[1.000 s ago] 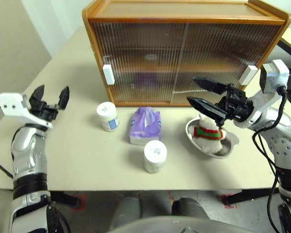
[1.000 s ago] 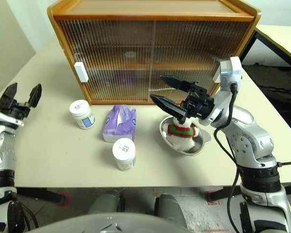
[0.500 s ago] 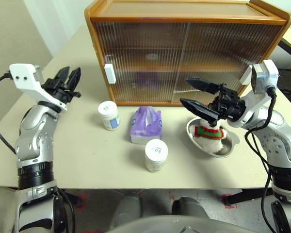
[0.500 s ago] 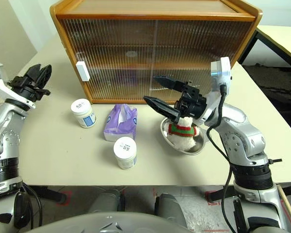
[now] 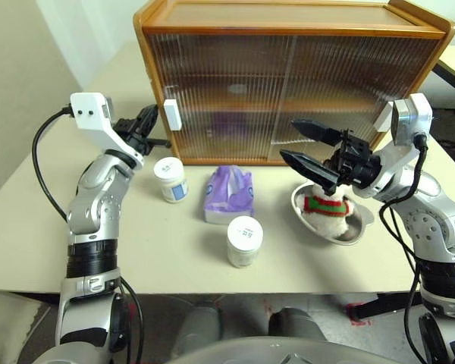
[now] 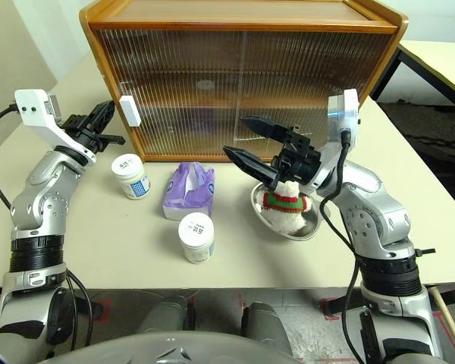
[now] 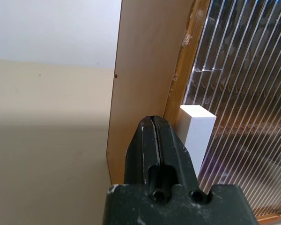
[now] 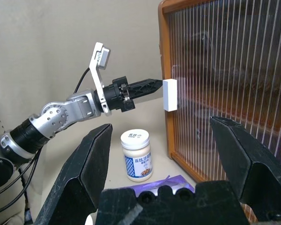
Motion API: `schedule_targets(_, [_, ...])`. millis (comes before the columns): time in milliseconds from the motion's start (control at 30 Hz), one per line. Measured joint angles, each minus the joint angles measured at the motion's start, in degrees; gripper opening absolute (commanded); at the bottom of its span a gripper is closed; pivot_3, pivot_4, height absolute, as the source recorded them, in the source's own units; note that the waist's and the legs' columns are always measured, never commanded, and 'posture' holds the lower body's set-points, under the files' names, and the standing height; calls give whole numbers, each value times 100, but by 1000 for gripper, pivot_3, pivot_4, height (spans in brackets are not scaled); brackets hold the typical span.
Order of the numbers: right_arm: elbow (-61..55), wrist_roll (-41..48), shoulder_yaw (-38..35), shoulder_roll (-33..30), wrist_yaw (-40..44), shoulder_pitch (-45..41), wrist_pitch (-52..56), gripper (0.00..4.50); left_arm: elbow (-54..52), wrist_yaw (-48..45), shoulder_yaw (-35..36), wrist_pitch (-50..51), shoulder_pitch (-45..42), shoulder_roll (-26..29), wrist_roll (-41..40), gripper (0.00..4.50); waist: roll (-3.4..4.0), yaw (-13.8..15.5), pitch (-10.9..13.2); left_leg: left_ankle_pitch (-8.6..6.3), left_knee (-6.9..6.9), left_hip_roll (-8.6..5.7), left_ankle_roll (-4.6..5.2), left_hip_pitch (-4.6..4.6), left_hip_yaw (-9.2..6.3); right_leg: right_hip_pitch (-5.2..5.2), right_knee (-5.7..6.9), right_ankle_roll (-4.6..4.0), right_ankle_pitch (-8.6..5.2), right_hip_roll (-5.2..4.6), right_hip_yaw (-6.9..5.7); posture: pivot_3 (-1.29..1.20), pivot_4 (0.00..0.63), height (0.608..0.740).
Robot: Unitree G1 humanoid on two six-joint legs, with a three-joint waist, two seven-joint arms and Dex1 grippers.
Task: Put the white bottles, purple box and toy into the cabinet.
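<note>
Left gripper [image 5: 153, 120] pinched closed, empty, tips beside white handle [image 5: 171, 115] of orange-brown wooden cabinet [image 5: 288, 30], right gripper [image 5: 302, 145] spread wide, empty, above white plush bear [image 5: 324, 206] in steel bowl [image 5: 349, 233], 2 white jars on beige desk [image 5: 136, 243].

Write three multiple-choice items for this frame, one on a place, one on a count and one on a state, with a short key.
1. Where does the toy lie?
A. in the steel bowl
B. on top of the cabinet
C. on the purple box

2. How many white bottles stand on the table?
A. one
B. two
C. four

3. How are the cabinet doors?
A. both slid shut
B. left door wide open
C. both removed

Key: 1 A, the scarfed plush sits inside the bowl, below the open right gripper. 2 B, one bottle stands left of the purple box and one bottle in front of it. 3 A, the ribbed panels cover the whole front, and the shut left gripper is at the left door's white handle.
</note>
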Motion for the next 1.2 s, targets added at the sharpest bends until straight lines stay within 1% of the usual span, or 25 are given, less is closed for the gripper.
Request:
schedule_targets(400, [5, -1, -20, 1, -10, 0, 0, 4500, -442, -46, -85, 198, 263, -7, -2, 25, 0, -15, 0, 0, 2, 1, 0, 1, 2, 0, 0, 0, 3, 0, 4, 79, 0, 740])
schedule_targets(1200, [-99, 2, -219, -11, -147, 154, 0, 4500, 91, -324, -143, 31, 94, -52, 115, 25, 0, -65, 0, 3, 9, 1, 6, 4, 20, -1, 0, 4, 6, 9, 23, 16, 0, 740])
